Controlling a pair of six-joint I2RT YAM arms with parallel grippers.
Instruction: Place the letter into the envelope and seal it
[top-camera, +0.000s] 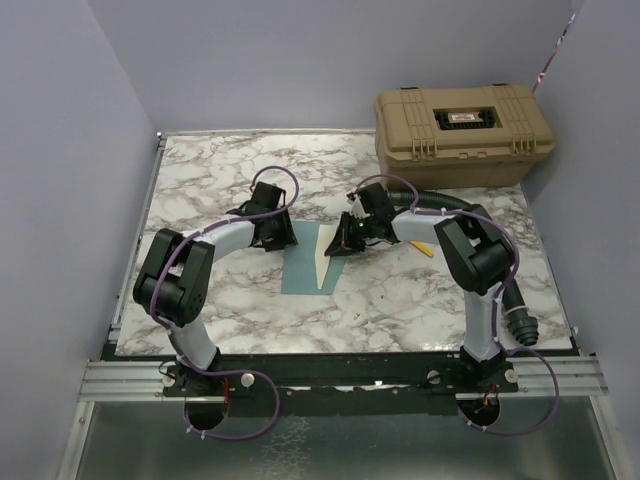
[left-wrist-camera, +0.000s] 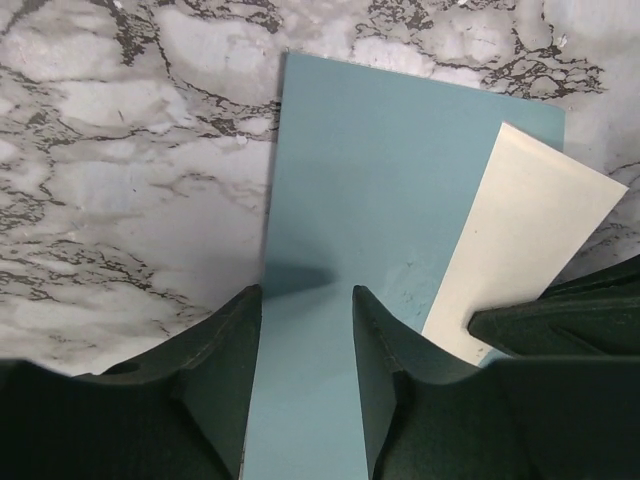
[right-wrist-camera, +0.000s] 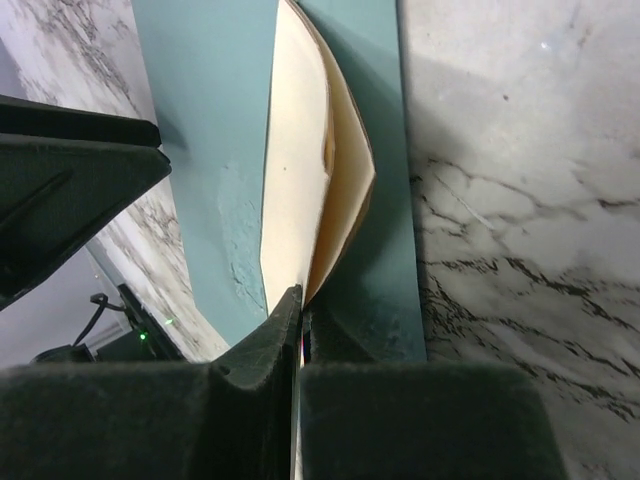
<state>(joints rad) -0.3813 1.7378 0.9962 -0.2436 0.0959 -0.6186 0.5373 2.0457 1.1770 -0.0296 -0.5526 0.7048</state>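
The table (top-camera: 400, 300) is white marble with grey veins, and plain grey-purple walls (top-camera: 300, 60) stand close on three sides. The envelope (top-camera: 298, 268) lies flat near the middle. Bare marble shows all round the envelope: a wide patch to its left, a strip between it and my bases, and more to its right. A tan case (top-camera: 462, 122) sits behind the envelope and off to the right, well apart, in the back corner. My left claw (left-wrist-camera: 306, 295) is spread, tips apart over the envelope's flat face. My right claw (right-wrist-camera: 300, 310) is pressed together, pinching one end of the letter (right-wrist-camera: 300, 150). The letter bows up over the envelope's right part, cream side showing, and one corner pokes past the envelope's edge. I cannot tell if any of it is tucked inside.
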